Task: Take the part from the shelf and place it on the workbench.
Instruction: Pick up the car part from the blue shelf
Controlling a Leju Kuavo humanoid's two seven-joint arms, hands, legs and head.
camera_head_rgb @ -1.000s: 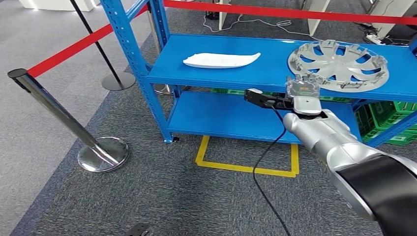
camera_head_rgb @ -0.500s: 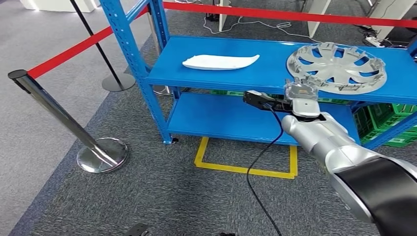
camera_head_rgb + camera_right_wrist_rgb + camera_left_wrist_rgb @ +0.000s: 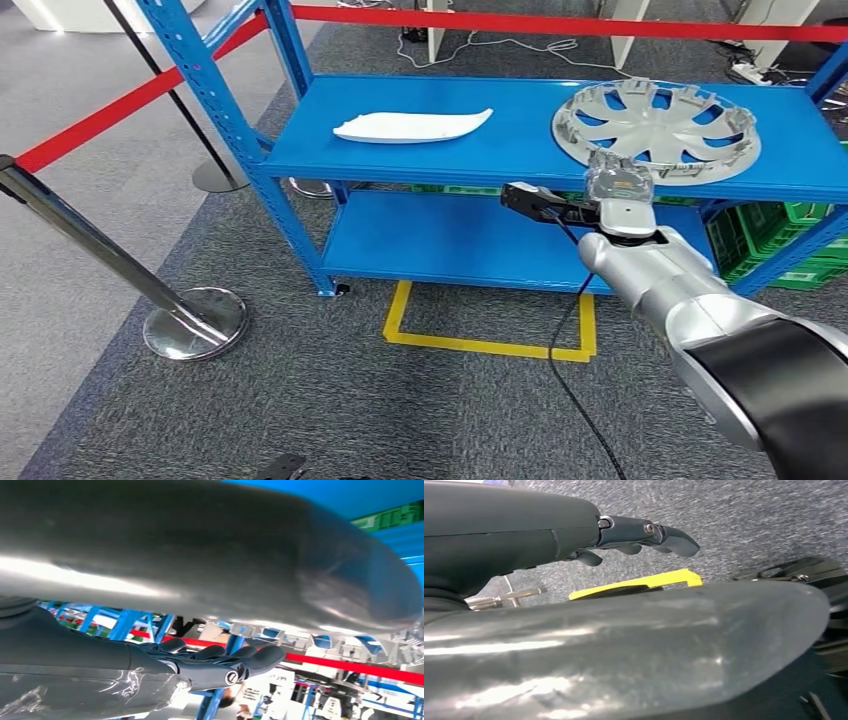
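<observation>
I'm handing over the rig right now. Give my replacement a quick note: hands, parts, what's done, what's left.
Right hand: raised at the front rim of the hubcap on the top shelf, fingers stretched out, holding nothing.
Left hand: hanging over the carpet, holding nothing.
White part lies further left on the same shelf.
Done: the reach to the shelf.
Left: grip, lift, carry to the workbench and set down.

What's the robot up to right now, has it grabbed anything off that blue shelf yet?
Right hand open at the shelf edge, holding nothing. Left hand hanging, empty. Silver wheel cover on the top shelf, not gripped. White part lying apart, clear of the reach.
</observation>
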